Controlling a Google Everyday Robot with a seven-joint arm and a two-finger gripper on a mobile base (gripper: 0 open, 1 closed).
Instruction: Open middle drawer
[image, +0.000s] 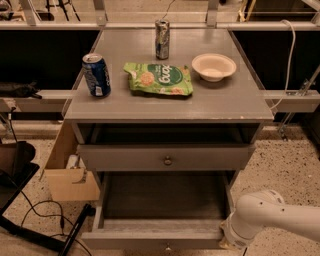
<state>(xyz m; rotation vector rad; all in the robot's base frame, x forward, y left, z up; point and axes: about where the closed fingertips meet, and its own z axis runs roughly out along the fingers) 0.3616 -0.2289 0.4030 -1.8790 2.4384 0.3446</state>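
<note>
The middle drawer (160, 200) is pulled far out towards me. Its grey inside is bare, and its low front (150, 239) with a small knob (167, 246) sits at the bottom edge of the view. Above it, a taller grey drawer front (125, 157) with a round knob (167, 160) stands slightly out, with a dark gap over it. The lowest drawer is hidden. My white arm (272, 220) comes in from the lower right and ends by the open drawer's front right corner. The gripper itself is partly in view there.
On the grey cabinet top (235, 102) stand a blue can (96, 75), a silver can (162, 39), a green snack bag (159, 79) and a white bowl (214, 66). A cardboard box (70, 170) stands at the left. Black cables (40, 215) lie on the speckled floor.
</note>
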